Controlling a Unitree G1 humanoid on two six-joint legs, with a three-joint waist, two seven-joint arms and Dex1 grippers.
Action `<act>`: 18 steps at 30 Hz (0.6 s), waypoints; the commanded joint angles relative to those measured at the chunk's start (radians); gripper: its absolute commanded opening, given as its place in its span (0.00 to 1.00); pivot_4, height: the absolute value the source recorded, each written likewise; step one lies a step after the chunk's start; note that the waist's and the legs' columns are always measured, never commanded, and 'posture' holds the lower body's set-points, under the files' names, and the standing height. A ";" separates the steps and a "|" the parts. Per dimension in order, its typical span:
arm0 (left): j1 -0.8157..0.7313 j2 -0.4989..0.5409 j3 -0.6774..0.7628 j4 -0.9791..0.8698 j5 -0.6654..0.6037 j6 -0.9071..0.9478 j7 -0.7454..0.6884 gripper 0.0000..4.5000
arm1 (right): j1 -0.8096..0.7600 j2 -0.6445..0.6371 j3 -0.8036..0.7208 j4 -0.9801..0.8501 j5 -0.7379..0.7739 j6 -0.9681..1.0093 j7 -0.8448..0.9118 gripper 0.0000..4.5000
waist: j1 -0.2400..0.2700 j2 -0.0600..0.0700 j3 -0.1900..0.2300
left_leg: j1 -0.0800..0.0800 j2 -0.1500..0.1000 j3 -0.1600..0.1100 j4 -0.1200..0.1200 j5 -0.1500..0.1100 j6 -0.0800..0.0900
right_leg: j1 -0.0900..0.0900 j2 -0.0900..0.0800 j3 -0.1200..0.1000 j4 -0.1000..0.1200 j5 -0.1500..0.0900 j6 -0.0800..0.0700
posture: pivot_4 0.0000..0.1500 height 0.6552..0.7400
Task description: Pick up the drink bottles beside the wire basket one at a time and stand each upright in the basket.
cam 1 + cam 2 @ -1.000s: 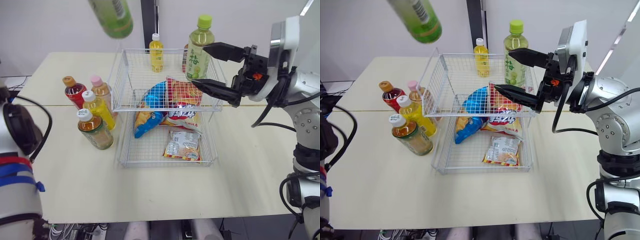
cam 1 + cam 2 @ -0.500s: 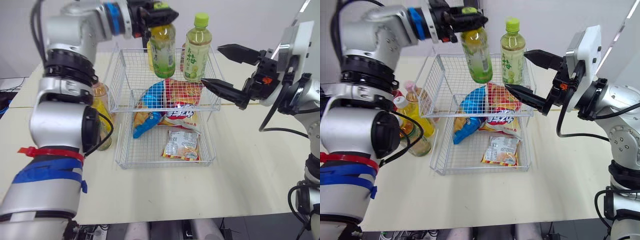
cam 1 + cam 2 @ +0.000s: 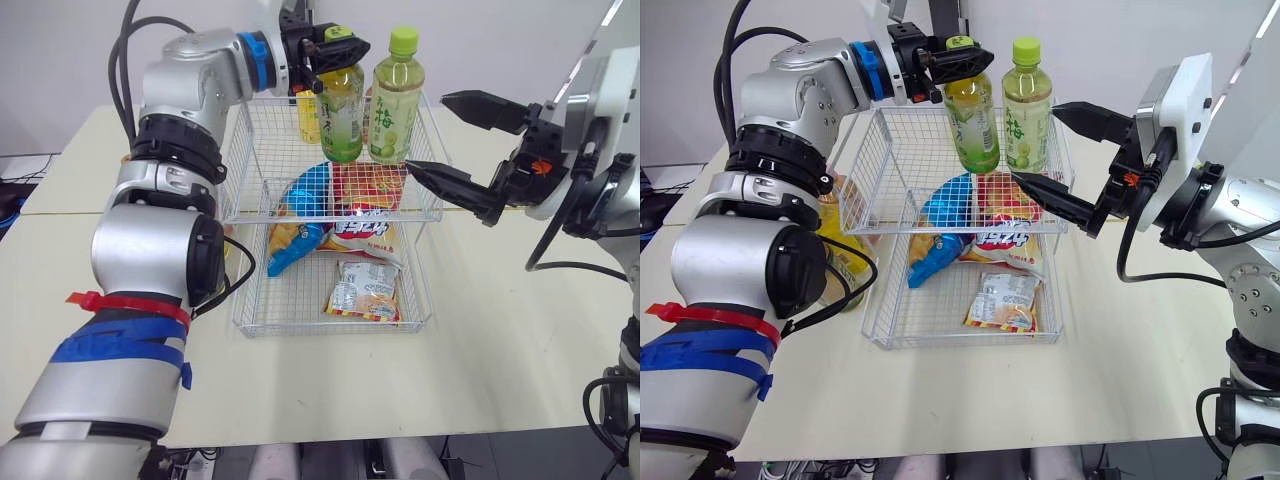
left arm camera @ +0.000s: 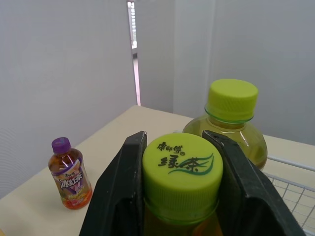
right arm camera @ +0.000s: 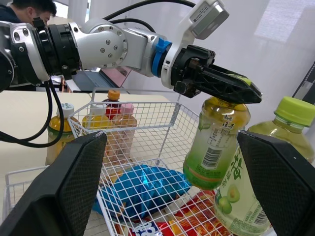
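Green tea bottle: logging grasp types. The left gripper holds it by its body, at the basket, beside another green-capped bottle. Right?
No: the left gripper holds the green tea bottle by its cap, not its body, as the left wrist view shows. It is at the basket, beside the other green-capped bottle.

Wire basket (image 3: 240, 170) sits mid-worktop (image 3: 500, 330); upper tier at rear, lower tier in front.
Lower tier: snack bags (image 3: 345, 215) piled at back, small packet (image 3: 365, 290) in front of them.
Upper tier: standing bottle (image 3: 393, 100) at right rear, upright. Held bottle (image 3: 342, 115) just left of it, slightly tilted, hanging by its cap from left tool (image 3: 335, 47); contact with tier floor not resolvable. Smaller bottle (image 3: 308, 120) behind held bottle.
Loose bottles (image 5: 60, 132) on worktop, left of basket.
Right tool (image 3: 427, 132) right of basket, fingers spread, near standing bottle.
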 commanded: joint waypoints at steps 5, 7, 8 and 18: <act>-0.050 0.062 0.051 -0.109 -0.028 0.043 -0.026 0.99 | -0.007 -0.008 -0.011 -0.016 0.017 -0.021 0.009 1.00 | -0.004 0.000 0.000 | 0.000 0.000 0.000 0.000 0.000 0.000 | 0.000 0.000 0.000 0.001 0.000 0.000 | 1.00 1.00; -0.018 0.101 0.066 -0.185 -0.039 0.094 -0.022 0.99 | -0.016 -0.003 0.004 -0.004 0.015 -0.028 0.024 1.00 | -0.004 0.000 0.000 | 0.001 0.000 0.000 0.000 0.000 0.000 | 0.000 0.000 0.000 0.001 0.000 0.000 | 1.00 1.00; 0.001 0.120 0.073 -0.226 -0.044 0.119 -0.015 0.99 | -0.020 -0.002 0.009 0.001 0.015 -0.031 0.030 1.00 | -0.006 0.000 0.000 | 0.001 0.000 0.000 0.000 0.000 0.000 | 0.000 0.000 0.000 0.002 0.000 0.000 | 1.00 1.00; 0.446 0.465 0.360 -0.758 -0.091 0.331 0.232 0.99 | -0.137 0.058 0.109 0.175 0.009 -0.084 0.188 1.00 | -0.028 0.001 -0.001 | 0.006 0.004 0.001 0.001 0.000 0.000 | 0.000 0.003 0.004 0.010 -0.001 -0.001 | 1.00 1.00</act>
